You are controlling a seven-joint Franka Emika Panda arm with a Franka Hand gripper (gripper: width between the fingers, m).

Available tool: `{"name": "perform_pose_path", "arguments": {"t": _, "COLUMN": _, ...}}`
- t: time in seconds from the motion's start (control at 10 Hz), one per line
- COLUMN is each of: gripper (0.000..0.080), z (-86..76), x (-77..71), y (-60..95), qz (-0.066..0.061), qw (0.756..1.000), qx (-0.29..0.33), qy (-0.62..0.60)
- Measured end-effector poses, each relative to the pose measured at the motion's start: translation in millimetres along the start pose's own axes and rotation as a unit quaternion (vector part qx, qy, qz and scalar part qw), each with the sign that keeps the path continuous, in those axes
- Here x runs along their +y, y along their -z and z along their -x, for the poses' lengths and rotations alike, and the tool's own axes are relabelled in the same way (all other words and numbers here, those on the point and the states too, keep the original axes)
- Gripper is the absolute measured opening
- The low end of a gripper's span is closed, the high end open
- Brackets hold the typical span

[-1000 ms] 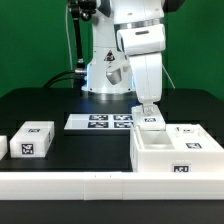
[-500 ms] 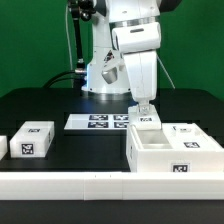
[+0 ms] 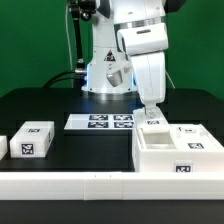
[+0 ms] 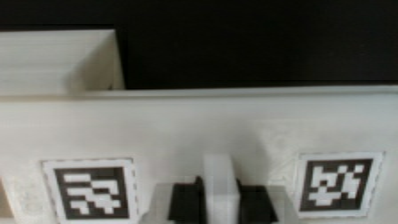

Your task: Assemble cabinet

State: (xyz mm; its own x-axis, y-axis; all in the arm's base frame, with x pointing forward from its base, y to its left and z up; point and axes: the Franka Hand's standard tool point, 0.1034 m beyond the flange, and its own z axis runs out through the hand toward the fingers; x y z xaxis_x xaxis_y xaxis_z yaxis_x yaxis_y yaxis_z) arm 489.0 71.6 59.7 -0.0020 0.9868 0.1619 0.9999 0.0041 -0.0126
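The cabinet [image 3: 178,152] is a large white box with open compartments and square tags, lying on the black table at the exterior view's right. My gripper [image 3: 151,114] comes down on its far left corner. In the wrist view the gripper [image 4: 219,196] has the thin white handle of a cabinet [image 4: 214,120] door between its two dark fingers [image 4: 183,203], with a tag on either side. The jaws are closed on that handle.
The marker board [image 3: 100,122] lies flat in the middle, in front of the robot's base. A small white tagged block [image 3: 32,140] stands at the exterior view's left, with another [image 3: 3,146] at the edge. A white rail [image 3: 60,186] runs along the front.
The gripper and the cabinet shifted towards the exterior view's left, then back to the right. The blocks and the marker board have not moved.
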Motion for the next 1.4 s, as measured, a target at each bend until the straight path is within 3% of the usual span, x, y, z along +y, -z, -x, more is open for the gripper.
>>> {"name": "perform_pose_path", "arguments": {"t": 0.2, "gripper": 0.0062, "z": -2.2, "x": 13.5, "y": -0.5, "qz": 0.007, "qw": 1.0, "qx": 0.006, "qy": 0.0}}
{"name": "perform_pose_path", "arguments": {"t": 0.8, "gripper": 0.0062, "z": -2.9, "x": 15.4, "y": -0.5, "qz": 0.007, "qw": 1.0, "qx": 0.007, "qy": 0.0}}
{"name": "perform_pose_path", "arguments": {"t": 1.1, "gripper": 0.0062, "z": -2.9, "x": 51.8, "y": 1.3, "qz": 0.013, "qw": 1.0, "qx": 0.019, "qy": -0.011}}
{"name": "perform_pose_path", "arguments": {"t": 1.4, "gripper": 0.0062, "z": -1.5, "x": 87.7, "y": 2.2, "qz": 0.027, "qw": 0.999, "qx": 0.03, "qy": -0.017}}
